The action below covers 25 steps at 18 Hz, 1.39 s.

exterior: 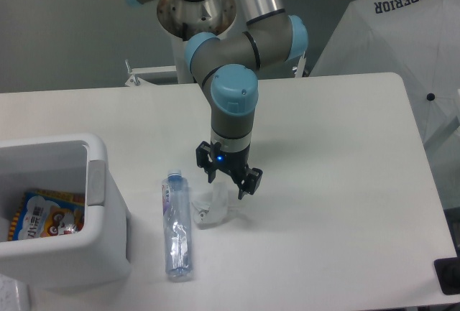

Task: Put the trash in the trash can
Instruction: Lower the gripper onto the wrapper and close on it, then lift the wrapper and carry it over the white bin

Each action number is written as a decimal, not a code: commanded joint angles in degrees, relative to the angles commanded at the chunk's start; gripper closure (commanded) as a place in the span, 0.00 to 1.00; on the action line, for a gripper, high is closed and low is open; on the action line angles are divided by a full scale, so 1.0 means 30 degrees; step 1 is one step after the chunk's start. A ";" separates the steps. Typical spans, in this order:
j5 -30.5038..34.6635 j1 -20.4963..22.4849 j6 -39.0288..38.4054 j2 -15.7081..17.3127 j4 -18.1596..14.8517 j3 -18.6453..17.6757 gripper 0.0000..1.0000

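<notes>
lying flat on the white table, the water bottle has its pale blue cap toward the far side and its base toward the near edge, just right of the trash can. crumpled clear wrapper sits just right of the bottle's upper half, close beside it; contact between them can't be told. gripper points down right over the wrapper's far edge, fingers spread with one on each side, nothing pinched; whether a fingertip touches the plastic can't be told. blue light is lit on the gripper body. trash can is at the table's near-left corner, grey strip on the wall facing the bottle, with a colourful packet inside. white umbrella printed "superior" stands behind the table's right side.
</notes>
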 joint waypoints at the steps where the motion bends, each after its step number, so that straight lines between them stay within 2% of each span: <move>1: 0.0000 -0.0029 0.0000 0.0000 0.0000 0.0000 0.37; 5: 0.0000 -0.0175 0.0000 -0.0029 0.0000 0.0000 0.42; 8: 0.0000 -0.0176 -0.0088 -0.0029 0.0000 0.0000 0.68; 12: 0.0000 -0.0176 -0.0262 0.0000 -0.0029 0.0029 0.97; 13: -0.0029 -0.0176 -0.0380 0.0000 -0.0029 0.0058 1.00; 19: -0.0233 -0.0117 -0.0410 0.0409 -0.0088 0.0496 1.00; 25: -0.1900 0.0642 -0.1142 0.1990 -0.0117 0.1872 1.00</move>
